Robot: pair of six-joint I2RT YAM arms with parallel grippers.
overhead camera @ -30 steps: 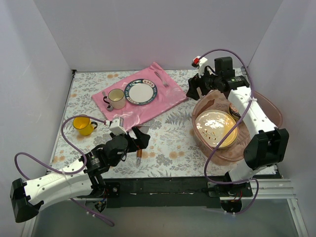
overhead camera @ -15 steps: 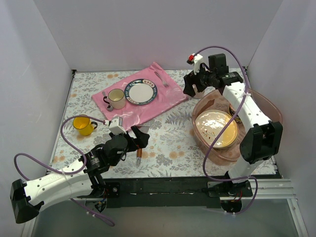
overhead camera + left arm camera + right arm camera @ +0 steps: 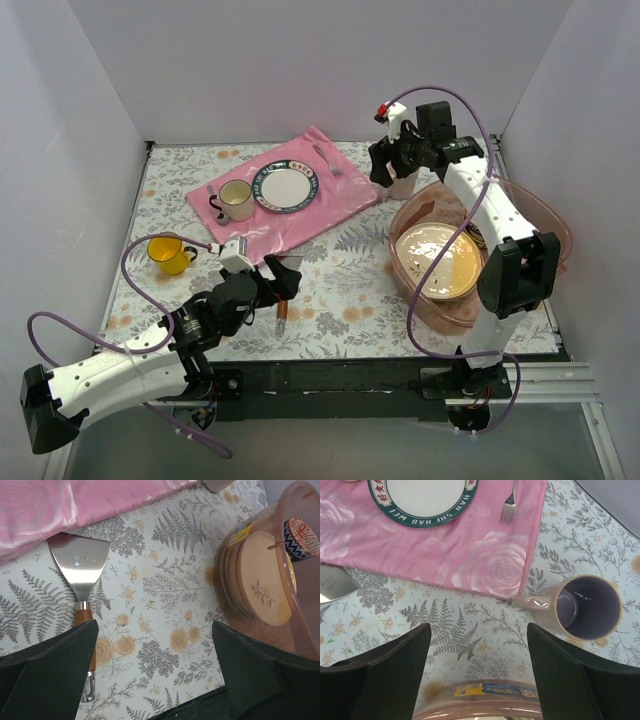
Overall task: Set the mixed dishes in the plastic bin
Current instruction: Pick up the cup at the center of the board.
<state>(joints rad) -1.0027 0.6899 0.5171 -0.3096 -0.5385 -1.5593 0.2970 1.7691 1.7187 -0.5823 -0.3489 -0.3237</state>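
Note:
The plastic bin (image 3: 548,215) stands at the right and holds stacked cream plates (image 3: 437,262) and a small patterned bowl (image 3: 300,537). The pinkish mug with a dark purple inside (image 3: 587,607) stands upright on the tablecloth just behind the bin, its handle pointing at the pink mat. My right gripper (image 3: 387,168) is open and empty above the cloth, beside the mug's handle; in the right wrist view (image 3: 477,675) the mug lies up and right of the fingers. The yellow mug (image 3: 170,253) stands at the far left. My left gripper (image 3: 283,282) is open and empty, well above the cloth.
A pink mat (image 3: 300,215) at the back holds a blue-rimmed white plate (image 3: 287,187), a cream mug (image 3: 236,199) and a fork (image 3: 509,505). A spatula (image 3: 80,565) with a wooden handle lies by my left gripper. White walls enclose the table.
My right gripper has swung left and back, from above the bin's far rim to beside the pinkish mug. The left arm has not moved.

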